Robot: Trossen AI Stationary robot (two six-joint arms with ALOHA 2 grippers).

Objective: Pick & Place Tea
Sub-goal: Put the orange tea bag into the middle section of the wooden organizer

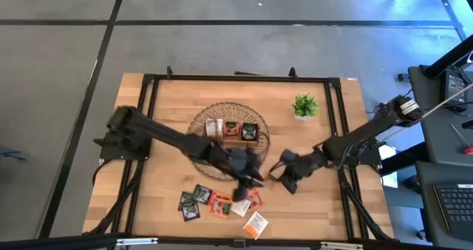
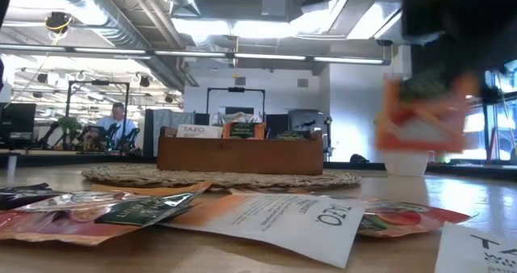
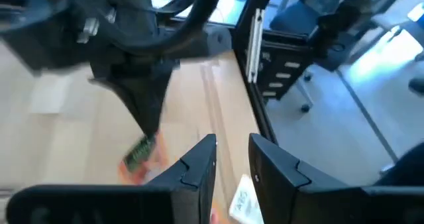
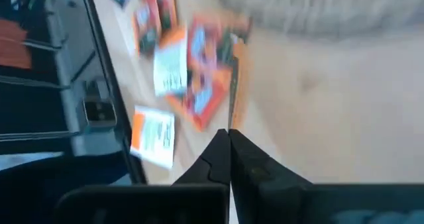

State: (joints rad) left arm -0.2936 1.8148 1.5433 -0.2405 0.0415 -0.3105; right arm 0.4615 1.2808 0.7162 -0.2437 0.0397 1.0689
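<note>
The right gripper (image 4: 229, 136) is pinched closed on one thin orange sachet (image 4: 233, 85), held edge-on above the desk (image 4: 344, 105), with the loose tea sachets (image 4: 192, 58) just beyond its fingertips. The left gripper (image 3: 232, 159) hangs nearby, fingers apart and empty. Sachets look light, flat and floppy, likely slippery; an edge pinch suits them.

Bystanders on the wooden table

Round woven mat (image 1: 203, 117) near the middle, bearing a brown wooden tray (image 1: 235, 131) with three compartments. Small green potted plant (image 1: 304, 106) off to one side, well apart from the mat. Black frame (image 1: 148, 87) edging the table (image 1: 170, 95). Beyond, an office with a seated person (image 2: 118, 124).
</note>
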